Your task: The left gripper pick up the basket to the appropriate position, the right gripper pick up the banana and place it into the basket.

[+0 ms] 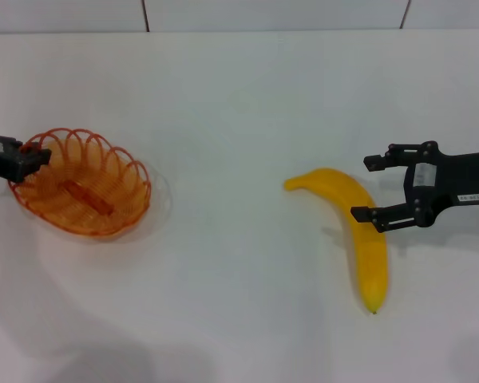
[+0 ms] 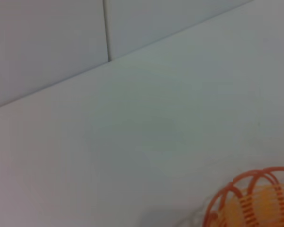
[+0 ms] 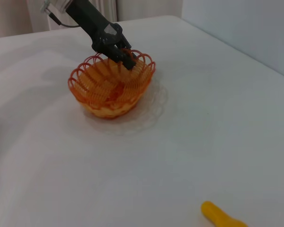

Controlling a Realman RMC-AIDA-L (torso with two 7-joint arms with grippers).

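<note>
The basket [image 1: 84,185] is set on the white table [image 1: 239,96] at the robot's left, its looped rim between the closing fingers of the left gripper [image 1: 33,159]. The banana [image 1: 355,231] is laid well apart at the right, with the right gripper [image 1: 371,188] held spread wide just beside it.

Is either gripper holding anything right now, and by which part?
The left gripper is still closing on the basket's looped rim at its far left edge. The right gripper is open beside the banana, holding nothing.
</note>
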